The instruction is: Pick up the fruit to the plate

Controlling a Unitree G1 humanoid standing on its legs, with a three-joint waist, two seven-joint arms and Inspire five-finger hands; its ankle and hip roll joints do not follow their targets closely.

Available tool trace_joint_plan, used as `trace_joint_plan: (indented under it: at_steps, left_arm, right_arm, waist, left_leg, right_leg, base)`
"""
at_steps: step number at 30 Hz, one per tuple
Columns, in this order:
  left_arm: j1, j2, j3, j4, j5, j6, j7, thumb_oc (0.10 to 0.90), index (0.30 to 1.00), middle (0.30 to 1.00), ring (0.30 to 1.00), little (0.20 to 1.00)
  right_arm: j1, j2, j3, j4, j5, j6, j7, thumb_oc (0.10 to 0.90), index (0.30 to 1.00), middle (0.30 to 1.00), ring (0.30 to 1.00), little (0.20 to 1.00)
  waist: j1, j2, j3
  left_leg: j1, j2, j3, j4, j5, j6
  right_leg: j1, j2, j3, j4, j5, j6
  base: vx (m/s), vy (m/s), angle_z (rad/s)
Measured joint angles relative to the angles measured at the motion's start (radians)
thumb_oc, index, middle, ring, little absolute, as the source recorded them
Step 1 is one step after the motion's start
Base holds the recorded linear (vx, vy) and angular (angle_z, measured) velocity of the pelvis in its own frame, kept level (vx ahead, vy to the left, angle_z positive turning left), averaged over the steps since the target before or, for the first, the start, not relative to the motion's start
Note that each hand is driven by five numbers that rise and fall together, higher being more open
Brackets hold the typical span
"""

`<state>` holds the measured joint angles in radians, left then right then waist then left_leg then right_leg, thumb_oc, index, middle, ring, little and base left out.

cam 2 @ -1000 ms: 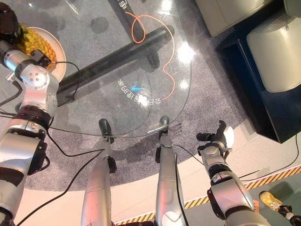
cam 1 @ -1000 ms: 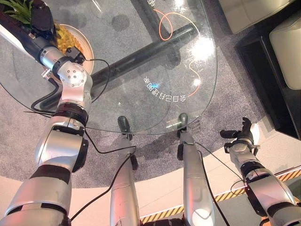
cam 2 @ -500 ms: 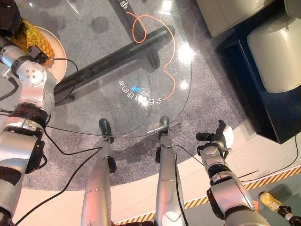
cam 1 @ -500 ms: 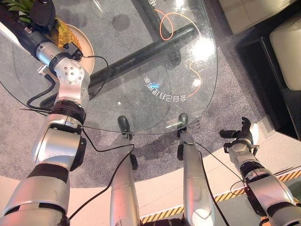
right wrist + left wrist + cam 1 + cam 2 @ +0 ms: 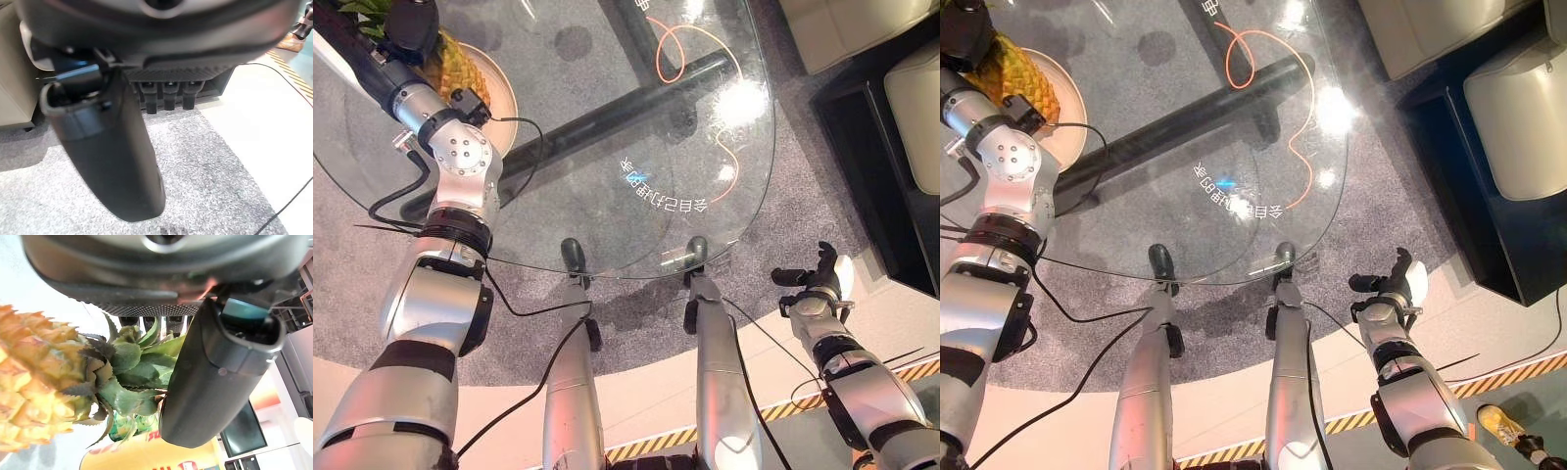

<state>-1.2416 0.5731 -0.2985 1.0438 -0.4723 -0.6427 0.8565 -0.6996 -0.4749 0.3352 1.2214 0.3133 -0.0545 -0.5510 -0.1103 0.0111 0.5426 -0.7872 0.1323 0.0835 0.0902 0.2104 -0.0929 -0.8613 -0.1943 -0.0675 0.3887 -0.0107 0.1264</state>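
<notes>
yellow and scaly, the pineapple (image 5: pixel 450 67) lay on the plate (image 5: pixel 497 86) at the far left of the glass table (image 5: pixel 607 127), and your left hand (image 5: pixel 409 27) sat right over its leafy end. in the left wrist view the green leaves (image 5: pixel 129 367) spread just past the hand's fingers (image 5: pixel 149 323), with the thumb (image 5: pixel 215 377) standing beside them, but you could not tell from these pictures whether the fingers had closed on the crown or only rested over it. the fruit's body (image 5: pixel 32 382) stretched away from the palm, off to one side of the thumb. an orange line (image 5: pixel 1278 108) curled on the glass table top, well apart from that hand. your right hand (image 5: pixel 1393 286) hung low beside the table's near edge, away from the fruit, fingers straight and slack, holding nothing; past its thumb (image 5: pixel 112 147) you saw speckled carpet.
</notes>
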Motion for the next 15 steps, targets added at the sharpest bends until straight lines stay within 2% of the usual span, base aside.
trace_joint_plan:
  at_steps: [8, 15]
  left_arm:
    - [0.06, 0.01, 0.002, -0.057, 0.007, -0.022, -0.001, 0.622, 0.747, 0.747, 0.747, 0.722]
    - [0.122, 0.011, 0.005, -0.116, 0.008, -0.027, -0.001, 0.635, 0.759, 0.759, 0.759, 0.735]
  right_arm:
    - [0.001, 0.0, -0.002, -0.004, 0.0, -0.001, -0.002, 0.8, 0.9, 0.9, 0.9, 0.9]
    - [0.001, 0.0, -0.003, -0.003, 0.0, -0.001, -0.005, 0.8, 0.9, 0.9, 0.9, 0.9]
  waist:
    - [0.007, 0.0, 0.0]
    - [0.026, 0.0, 0.0]
  left_leg:
    - [-0.001, 0.0, -0.009, 0.001, 0.002, -0.001]
    - [-0.001, 0.0, -0.01, 0.002, 0.003, -0.001]
  right_leg:
    - [0.002, 0.0, -0.006, 0.002, -0.001, -0.001]
    - [0.003, 0.0, -0.007, 0.004, -0.001, -0.001]
  base:
    - [-0.01, -0.003, 0.01]
    - [0.0, 0.0, 0.0]
